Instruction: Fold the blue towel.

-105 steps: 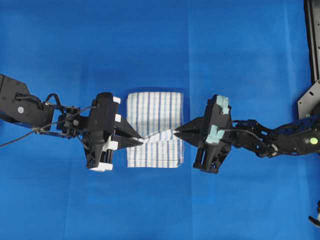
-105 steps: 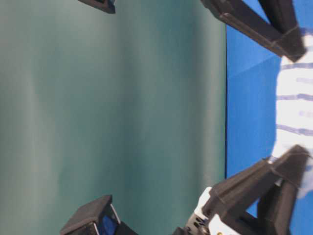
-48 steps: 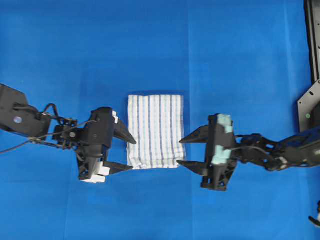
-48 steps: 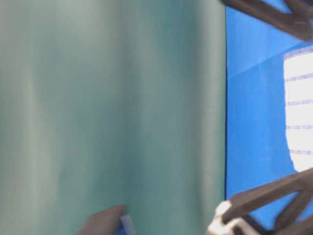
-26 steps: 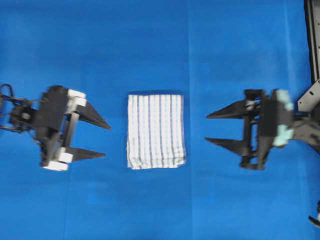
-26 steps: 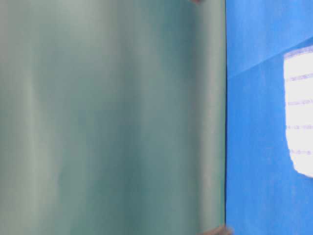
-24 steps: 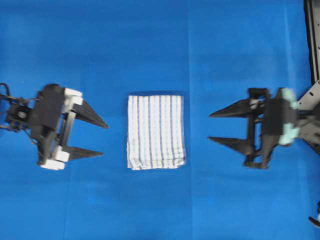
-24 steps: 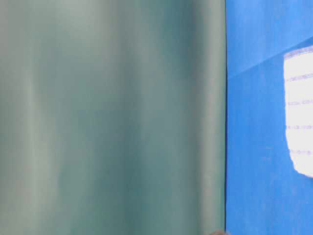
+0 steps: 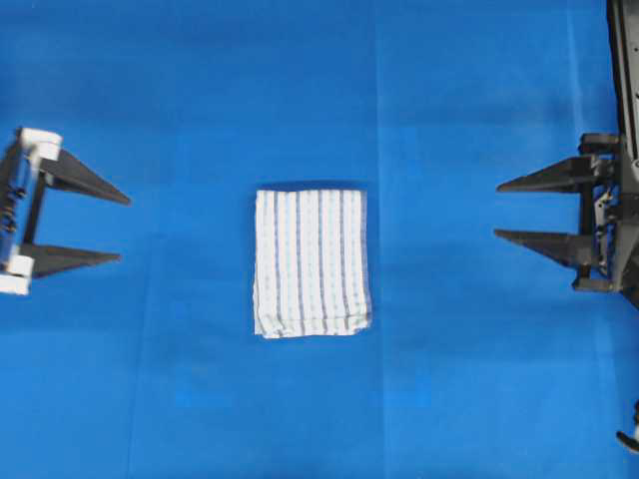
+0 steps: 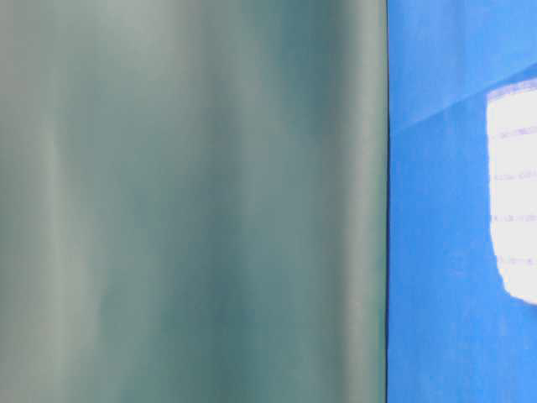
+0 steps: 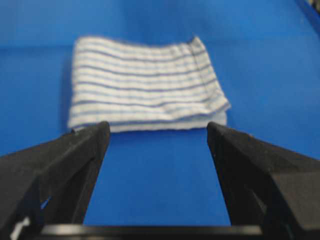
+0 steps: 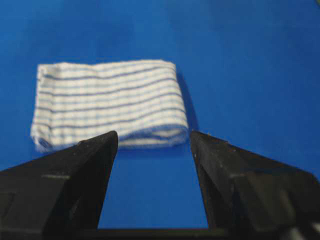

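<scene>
The towel (image 9: pixel 312 262) lies folded into a compact rectangle in the middle of the blue cover (image 9: pixel 449 120), several layers thick to judge by the stacked edges in both wrist views, its sides fairly square, with one corner slightly splayed. On that evidence the folding looks complete, or very nearly so; at most a tidying of the loose corner remains. The left gripper (image 9: pixel 105 228) stands well clear of the towel, out at one edge of the overhead view, jaws apart and empty, tips pointing toward the cloth. The right gripper (image 9: pixel 514 211) stands equally clear on the opposite side, jaws spread wide, nothing between them. Each wrist view shows the towel straight ahead of its own gripper, beyond the fingertips (image 11: pixel 95 134) with bare cover between. Behind the right gripper a dark metal frame (image 9: pixel 621 70) runs along the edge of the work area. Nothing lies between either gripper and the towel. The table-level view is mostly a blurred green backdrop (image 10: pixel 193 201) and adds little.
</scene>
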Robot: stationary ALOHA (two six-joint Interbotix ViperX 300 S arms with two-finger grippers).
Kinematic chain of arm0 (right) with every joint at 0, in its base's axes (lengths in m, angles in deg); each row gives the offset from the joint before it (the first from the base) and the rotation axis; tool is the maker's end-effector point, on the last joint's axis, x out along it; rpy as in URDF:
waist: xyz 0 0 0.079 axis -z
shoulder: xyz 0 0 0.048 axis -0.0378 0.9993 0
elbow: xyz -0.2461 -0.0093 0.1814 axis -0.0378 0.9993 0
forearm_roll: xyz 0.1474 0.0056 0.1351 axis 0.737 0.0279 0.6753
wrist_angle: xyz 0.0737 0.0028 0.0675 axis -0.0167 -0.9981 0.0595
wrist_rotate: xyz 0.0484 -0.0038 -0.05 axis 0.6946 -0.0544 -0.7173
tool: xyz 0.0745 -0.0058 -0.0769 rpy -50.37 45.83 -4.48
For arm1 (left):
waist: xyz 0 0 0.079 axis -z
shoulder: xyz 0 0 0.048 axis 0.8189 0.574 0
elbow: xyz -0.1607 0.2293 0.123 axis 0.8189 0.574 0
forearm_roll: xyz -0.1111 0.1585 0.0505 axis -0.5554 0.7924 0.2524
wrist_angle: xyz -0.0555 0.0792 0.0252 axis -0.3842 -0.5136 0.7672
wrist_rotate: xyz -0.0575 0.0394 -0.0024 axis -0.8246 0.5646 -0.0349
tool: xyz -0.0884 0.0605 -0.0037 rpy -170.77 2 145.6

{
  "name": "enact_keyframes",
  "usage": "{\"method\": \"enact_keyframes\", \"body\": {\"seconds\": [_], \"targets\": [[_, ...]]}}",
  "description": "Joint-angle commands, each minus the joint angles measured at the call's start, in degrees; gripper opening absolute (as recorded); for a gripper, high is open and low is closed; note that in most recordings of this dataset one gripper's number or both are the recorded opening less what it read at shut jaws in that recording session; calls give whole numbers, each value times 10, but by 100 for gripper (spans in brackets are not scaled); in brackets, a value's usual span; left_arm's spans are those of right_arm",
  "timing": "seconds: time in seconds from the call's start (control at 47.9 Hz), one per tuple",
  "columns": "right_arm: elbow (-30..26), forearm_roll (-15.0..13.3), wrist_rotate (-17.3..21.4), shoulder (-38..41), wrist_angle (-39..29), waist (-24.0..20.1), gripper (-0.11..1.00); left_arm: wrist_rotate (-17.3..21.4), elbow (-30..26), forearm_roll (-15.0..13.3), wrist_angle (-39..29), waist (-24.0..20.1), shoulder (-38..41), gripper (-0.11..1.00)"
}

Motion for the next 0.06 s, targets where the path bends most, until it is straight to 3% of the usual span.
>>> {"method": "enact_keyframes", "body": {"seconds": [0.0,0.042], "targets": [[12,4,1,-13,7,-1,92,4,23,2,3,-15,-40,75],[19,7,2,-13,11,-1,92,4,36,2,3,-20,-57,75]]}}
